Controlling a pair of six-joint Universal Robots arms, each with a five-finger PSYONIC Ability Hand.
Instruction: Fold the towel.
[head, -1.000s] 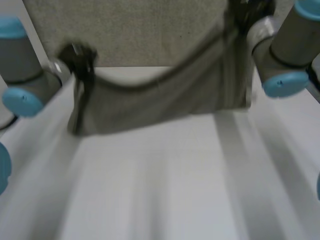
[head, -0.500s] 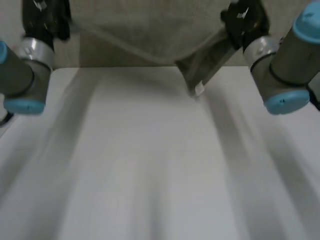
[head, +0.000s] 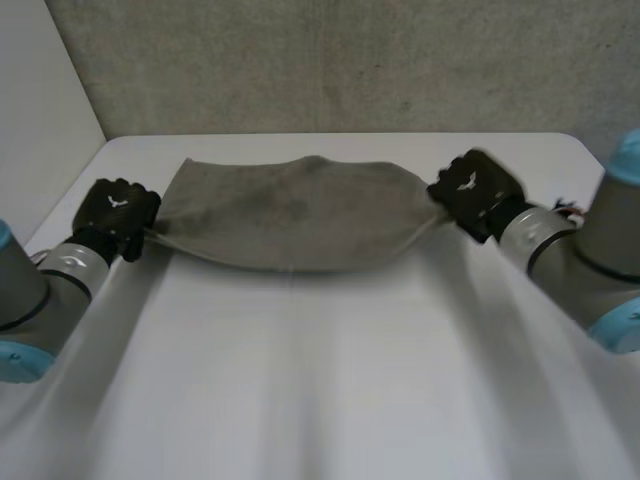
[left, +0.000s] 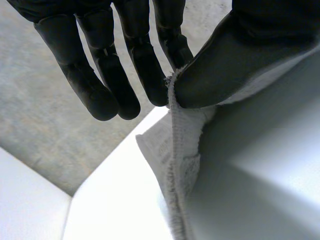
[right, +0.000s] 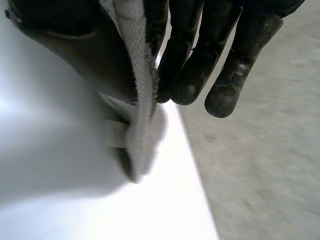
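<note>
A grey-brown towel (head: 295, 212) is held stretched above the far part of the white table (head: 320, 380), sagging a little along its near edge. My left hand (head: 115, 215) is shut on the towel's left end; in the left wrist view the thumb (left: 225, 65) pinches the hemmed edge (left: 177, 165) against the fingers (left: 145, 60). My right hand (head: 472, 192) is shut on the towel's right end, and in the right wrist view the cloth edge (right: 140, 95) passes between the thumb (right: 80, 45) and the fingers (right: 200, 60).
A grey speckled floor (head: 330, 60) lies beyond the table's far edge. The table's left edge (head: 70, 190) runs close to my left hand. The near half of the table is bare white surface.
Both hands came down from high at the far side to just above the table. The towel, which hung between them, is now held stretched above the table.
</note>
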